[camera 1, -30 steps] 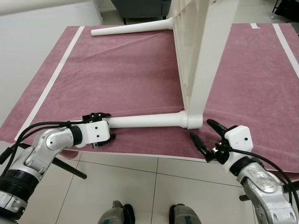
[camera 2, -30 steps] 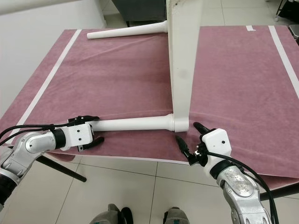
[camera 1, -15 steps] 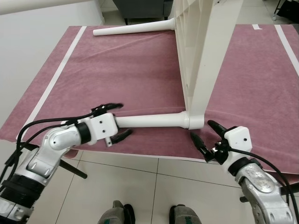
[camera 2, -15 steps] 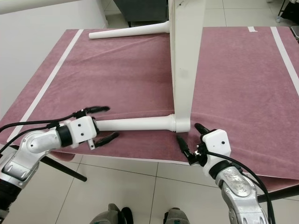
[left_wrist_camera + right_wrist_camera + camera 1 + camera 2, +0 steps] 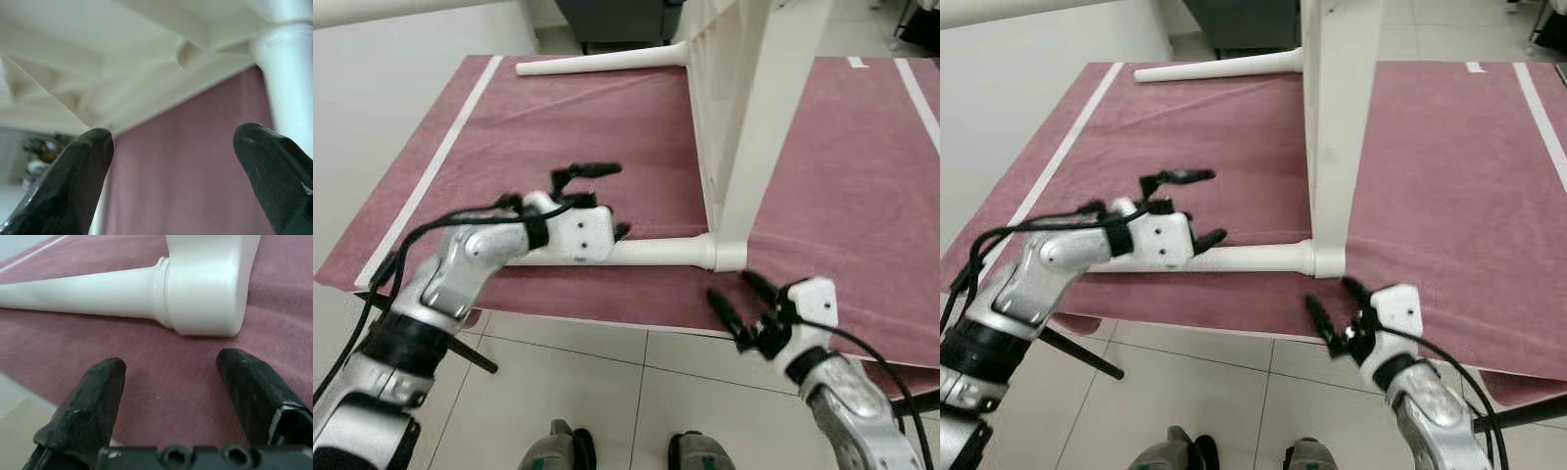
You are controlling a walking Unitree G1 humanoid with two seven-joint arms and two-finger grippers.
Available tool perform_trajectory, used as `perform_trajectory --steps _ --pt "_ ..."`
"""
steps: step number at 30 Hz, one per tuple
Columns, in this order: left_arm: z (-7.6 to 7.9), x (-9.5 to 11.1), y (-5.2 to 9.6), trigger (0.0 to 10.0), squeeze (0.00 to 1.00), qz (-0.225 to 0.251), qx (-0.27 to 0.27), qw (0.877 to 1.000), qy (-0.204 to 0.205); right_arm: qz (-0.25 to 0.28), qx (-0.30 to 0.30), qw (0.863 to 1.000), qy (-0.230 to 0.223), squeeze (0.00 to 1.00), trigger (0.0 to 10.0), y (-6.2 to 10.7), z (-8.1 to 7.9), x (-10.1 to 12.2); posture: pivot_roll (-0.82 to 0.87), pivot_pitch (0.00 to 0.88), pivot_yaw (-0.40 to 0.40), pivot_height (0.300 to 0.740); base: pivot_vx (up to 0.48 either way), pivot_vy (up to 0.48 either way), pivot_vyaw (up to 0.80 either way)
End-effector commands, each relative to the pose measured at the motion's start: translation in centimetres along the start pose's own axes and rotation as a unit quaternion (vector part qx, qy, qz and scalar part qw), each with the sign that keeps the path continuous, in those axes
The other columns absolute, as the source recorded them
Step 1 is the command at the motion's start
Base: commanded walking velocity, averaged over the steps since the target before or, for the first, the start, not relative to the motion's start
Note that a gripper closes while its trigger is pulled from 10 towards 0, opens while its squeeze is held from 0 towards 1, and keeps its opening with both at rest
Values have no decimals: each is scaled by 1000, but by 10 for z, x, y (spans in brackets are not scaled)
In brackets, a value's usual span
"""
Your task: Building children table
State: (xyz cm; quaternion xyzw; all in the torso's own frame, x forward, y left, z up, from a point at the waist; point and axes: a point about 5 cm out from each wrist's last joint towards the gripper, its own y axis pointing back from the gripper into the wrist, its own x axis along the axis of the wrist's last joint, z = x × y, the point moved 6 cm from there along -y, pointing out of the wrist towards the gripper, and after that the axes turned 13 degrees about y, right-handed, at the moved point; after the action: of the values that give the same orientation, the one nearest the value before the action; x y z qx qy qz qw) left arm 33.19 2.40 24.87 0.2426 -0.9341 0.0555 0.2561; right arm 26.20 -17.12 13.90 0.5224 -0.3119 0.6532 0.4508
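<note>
A white children's table top (image 5: 744, 108) stands on its edge on the maroon cloth (image 5: 558, 127). Its near leg (image 5: 661, 252) lies flat along the cloth, screwed into the lower corner (image 5: 205, 289). A far leg (image 5: 602, 62) sticks out at the back. My left gripper (image 5: 607, 201) is open over the middle of the near leg; its fingertips are well above the leg (image 5: 288, 88) and nothing is clamped. My right gripper (image 5: 736, 302) hangs open just off the table's front edge, below that corner, with its fingers (image 5: 93, 401) apart and empty.
White tape stripes (image 5: 435, 162) run along both sides of the cloth. The front edge of the workbench (image 5: 1234, 331) drops to a tiled floor (image 5: 607, 392), where my feet (image 5: 563, 441) stand. A dark cabinet (image 5: 617, 15) sits behind the bench.
My left gripper let go of the near leg's free end, opened, and slid along the leg toward the table top while rising. The right gripper stayed by the corner, sinking slightly.
</note>
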Motion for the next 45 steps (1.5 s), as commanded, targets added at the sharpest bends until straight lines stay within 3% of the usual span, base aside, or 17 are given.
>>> perform_trajectory --steps 1,6,12,13,17,19,22,24,29,30,34,37,38,39,40,42,45 --pt "-45 14 11 10000 0 57 214 975 -17 6 13 1000 -10 0 10000 3 -3 4 -122 111 115 740 0 0 0" --pt "-76 48 17 10000 0 124 264 953 -88 23 67 994 -78 0 10000 11 -15 12 -125 109 113 740 0 0 0" --pt "-88 61 23 10000 0 151 291 938 -117 38 70 991 -108 0 10000 6 -19 18 -124 108 110 740 0 0 0" --pt "-100 72 30 10000 0 170 315 924 -137 42 69 990 -113 0 10000 -1 -23 18 -116 108 102 740 0 0 0" --pt "-114 90 41 10000 0 202 342 902 -169 46 74 989 -122 0 10000 -11 -30 19 -104 105 95 740 0 0 0" --pt "-116 97 43 10000 0 217 343 897 -177 46 79 988 -122 0 10000 -15 -33 20 -98 105 90 740 0 0 0" --pt "-108 98 37 10000 0 228 306 907 -177 44 85 988 -121 0 10000 -19 -34 19 -98 104 91 740 0 0 0" --pt "-98 88 33 10000 0 217 279 920 -167 42 83 989 -117 0 10000 -22 -33 19 -103 103 98 740 0 0 0" --pt "-93 79 36 10000 0 205 277 924 -164 41 76 990 -114 0 10000 -24 -31 19 -109 103 103 740 0 0 0" --pt "-97 51 46 10000 0 146 307 930 -141 38 44 992 -114 0 10000 -28 -24 16 -112 101 115 740 0 0 0" --pt "-98 40 50 10000 0 120 317 931 -133 38 33 992 -115 0 10000 -29 -22 15 -112 101 115 740 0 0 0" --pt "-90 -23 71 10000 0 -13 341 937 -76 30 -1 993 -118 0 10000 -36 -15 8 -97 93 115 740 0 0 0" --pt "-90 -23 71 10000 0 -13 341 937 -76 30 -1 993 -118 0 10000 -36 -15 8 -97 93 115 740 0 0 0" --pt "-82 -45 79 10000 0 -59 339 938 -46 27 -9 993 -118 0 10000 -38 -12 6 -90 92 112 740 0 0 0" --pt "-82 -45 79 10000 0 -59 339 938 -46 27 -9 993 -118 0 10000 -38 -12 6 -90 92 112 740 0 0 0" --pt "-68 -83 95 10000 0 -117 359 924 59 27 -16 993 -117 0 10000 -43 -10 5 -81 91 106 740 0 0 0" --pt "-62 -94 99 10000 0 -131 366 916 101 28 -16 993 -116 0 10000 -45 -10 6 -80 91 106 740 0 0 0"
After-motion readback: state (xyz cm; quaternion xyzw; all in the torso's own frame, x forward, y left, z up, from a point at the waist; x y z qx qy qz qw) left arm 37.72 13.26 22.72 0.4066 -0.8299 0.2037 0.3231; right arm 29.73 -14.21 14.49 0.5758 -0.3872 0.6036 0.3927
